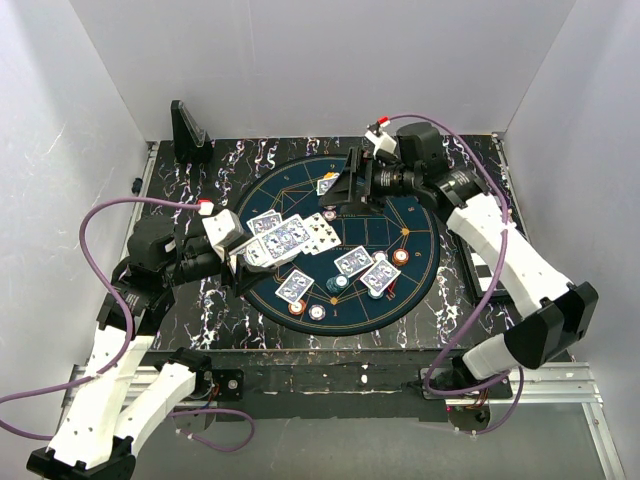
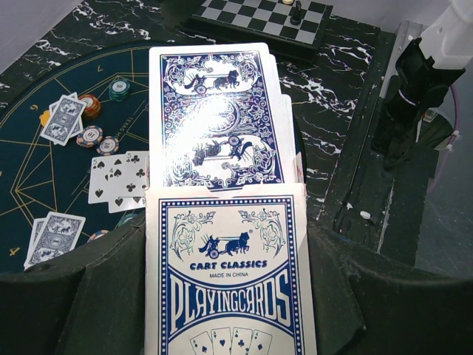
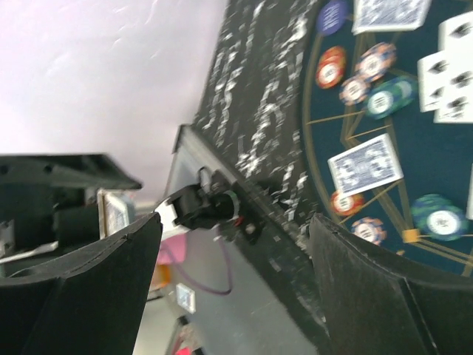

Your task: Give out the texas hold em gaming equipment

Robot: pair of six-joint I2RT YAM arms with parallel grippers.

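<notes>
**Loose deck over a crowded mat: where the deal may fail**

The round blue mat (image 1: 300, 180) on the desk (image 1: 250, 160) is crowded around the centre of the top view. A new card has little bare cloth to land on, so it may cover a pile that belongs to another seat.

The right gripper (image 1: 352, 185) hangs over the upper centre of the mat. Its jaws are wide apart, with nothing between them. It is high above some blue-backed cards (image 1: 328, 184). If it comes in low, a finger could drag those cards out of place.

The left gripper (image 2: 222, 251) is closed on the card box (image 2: 229, 296) at the left edge of the mat. The deck (image 2: 214, 111) sticks far out of the box mouth, a little fanned, and only the box is clamped. I judge this the main danger. If the box tilts forward, several cards may slide out together. A pull on one card may also take its neighbours with it.

The face-up cards (image 2: 118, 177) lie near the box mouth, at the left of the left wrist view. A fallen card would mix with them.

The chips (image 1: 400, 257) lie close between the card pairs at the lower right of the mat. A sliding card or a finger may push one, and it could roll off the mat.
</notes>
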